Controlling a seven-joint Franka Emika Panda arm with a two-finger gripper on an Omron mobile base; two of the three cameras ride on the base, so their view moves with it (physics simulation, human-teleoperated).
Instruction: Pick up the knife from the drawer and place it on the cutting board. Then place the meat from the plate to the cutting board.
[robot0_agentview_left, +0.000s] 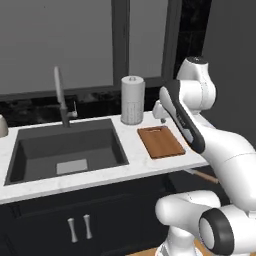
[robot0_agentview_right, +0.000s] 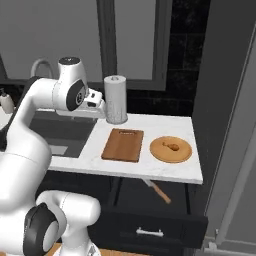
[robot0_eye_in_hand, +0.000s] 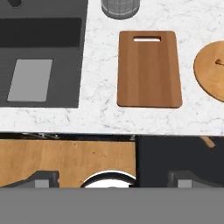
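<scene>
The knife (robot0_agentview_right: 158, 190) lies in the open black drawer (robot0_agentview_right: 150, 226) below the counter, its wooden handle (robot0_agentview_left: 204, 175) pointing out toward the front. The reddish-brown cutting board (robot0_agentview_right: 123, 145) lies bare on the counter, with the round tan plate (robot0_agentview_right: 171, 156) to its right carrying the small meat (robot0_agentview_right: 171, 146) chunk. My gripper (robot0_eye_in_hand: 114, 180) hangs open high above the counter's front edge, left of the board (robot0_eye_in_hand: 149, 69), with nothing between its fingers. In the hand view the tip of the knife handle (robot0_eye_in_hand: 208, 141) shows in the drawer's dark interior.
A paper towel roll (robot0_agentview_right: 115, 99) stands just behind the board. The sink (robot0_agentview_left: 65, 150) with its faucet (robot0_agentview_left: 60, 97) lies to the left. A tall dark panel (robot0_agentview_right: 225, 100) bounds the counter on the right. Cabinet doors with silver handles (robot0_agentview_left: 80, 228) sit below the sink.
</scene>
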